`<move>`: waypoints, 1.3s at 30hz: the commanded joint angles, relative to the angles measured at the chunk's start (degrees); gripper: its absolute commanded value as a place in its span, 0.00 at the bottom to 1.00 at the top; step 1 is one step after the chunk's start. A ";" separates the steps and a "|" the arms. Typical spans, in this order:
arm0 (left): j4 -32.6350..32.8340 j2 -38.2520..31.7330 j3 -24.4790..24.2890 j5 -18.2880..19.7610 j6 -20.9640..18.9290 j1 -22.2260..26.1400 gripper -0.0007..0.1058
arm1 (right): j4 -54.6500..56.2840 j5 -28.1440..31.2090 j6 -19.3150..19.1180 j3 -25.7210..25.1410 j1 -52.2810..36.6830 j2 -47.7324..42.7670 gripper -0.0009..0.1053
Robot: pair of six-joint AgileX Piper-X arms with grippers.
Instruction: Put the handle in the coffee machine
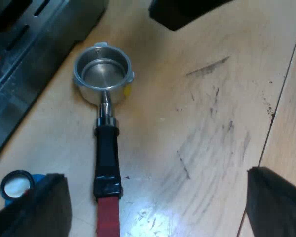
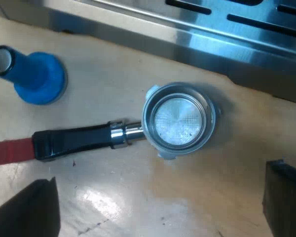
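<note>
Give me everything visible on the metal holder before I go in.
The metal holder lies loose on the wooden table, basket mouth up, close to the steel base of the machine. Round shiny metal cup with side lugs, empty inside; a short metal neck leads to a glossy black handle ending in red. Only the table touches it; the blue tamper stands apart.

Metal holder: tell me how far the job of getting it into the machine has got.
Done: nothing yet. The metal holder lies loose on the table, bowl up, beside the espresso machine. In hand: the left gripper and right gripper hang open above it, touching nothing. Left: grip the handle, lift it and lock it into the machine's front.
</note>
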 commanded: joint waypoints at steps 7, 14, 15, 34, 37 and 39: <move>-0.92 -0.11 -0.10 -0.51 -0.60 -0.05 0.70 | 0.05 -7.51 -6.51 -0.56 -4.80 4.30 0.80; -0.92 -0.11 -0.10 -0.51 -0.60 -0.05 0.70 | -2.30 -8.47 -9.76 -0.77 -7.00 9.48 0.80; -0.92 -0.11 -0.10 -0.51 -0.60 -0.05 0.70 | -2.50 -8.54 -9.87 -0.77 -7.06 9.75 0.80; -0.92 -0.11 -0.10 -0.51 -0.60 -0.05 0.70 | -8.56 -10.03 -15.02 -0.73 -8.68 19.17 0.80; -0.92 -0.11 -0.10 -0.51 -0.60 -0.05 0.70 | -9.80 -10.03 -15.02 -0.73 -8.68 20.10 0.80; -0.92 -0.11 -0.10 -0.51 -0.60 -0.05 0.70 | -10.48 -10.03 -15.02 -0.73 -8.68 20.61 0.80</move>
